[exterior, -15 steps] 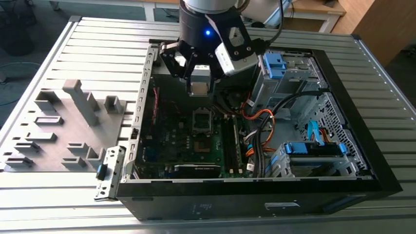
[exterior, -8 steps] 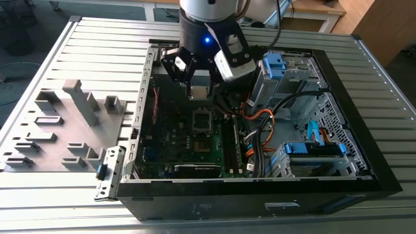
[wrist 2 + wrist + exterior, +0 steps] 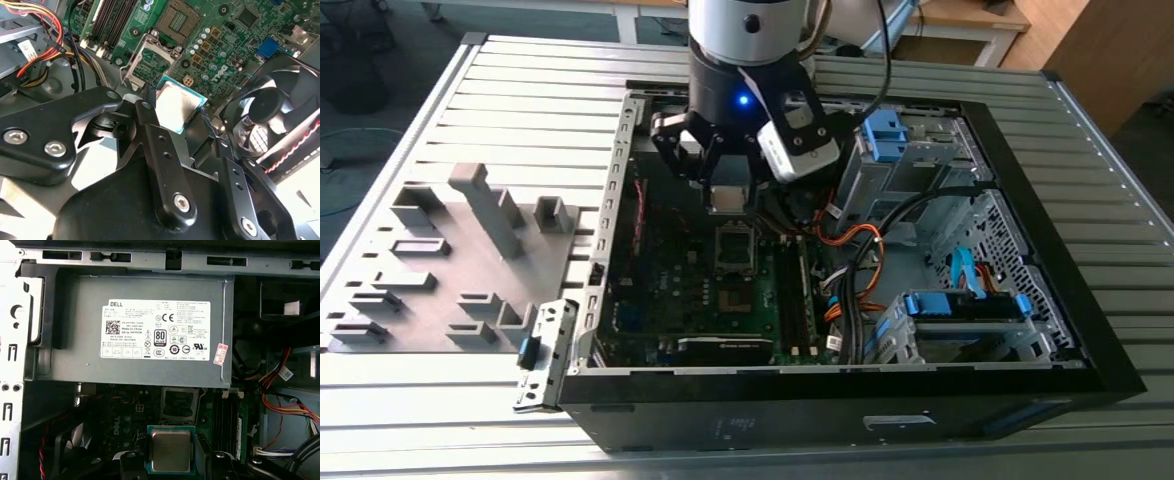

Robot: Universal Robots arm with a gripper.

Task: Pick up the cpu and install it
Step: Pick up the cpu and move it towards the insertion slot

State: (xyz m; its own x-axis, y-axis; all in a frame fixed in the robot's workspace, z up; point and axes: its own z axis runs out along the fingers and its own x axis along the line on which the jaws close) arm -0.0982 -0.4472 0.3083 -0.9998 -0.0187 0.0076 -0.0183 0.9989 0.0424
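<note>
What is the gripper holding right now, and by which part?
The gripper holds the cpu, pinched by two opposite edges, over the motherboard.

PC case (image 3: pixel 854 410) | grey tray (image 3: pixel 460 268) (exterior view's left) | fan (image 3: pixel 267 112), probably case-mounted

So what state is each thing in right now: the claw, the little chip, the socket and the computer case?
gripper: shut on the cpu, poised over the motherboard.
cpu: held flat in the gripper, off the board, not seated.
socket: empty and uncovered.
computer case: lying on its side, open, insides exposed.
</note>
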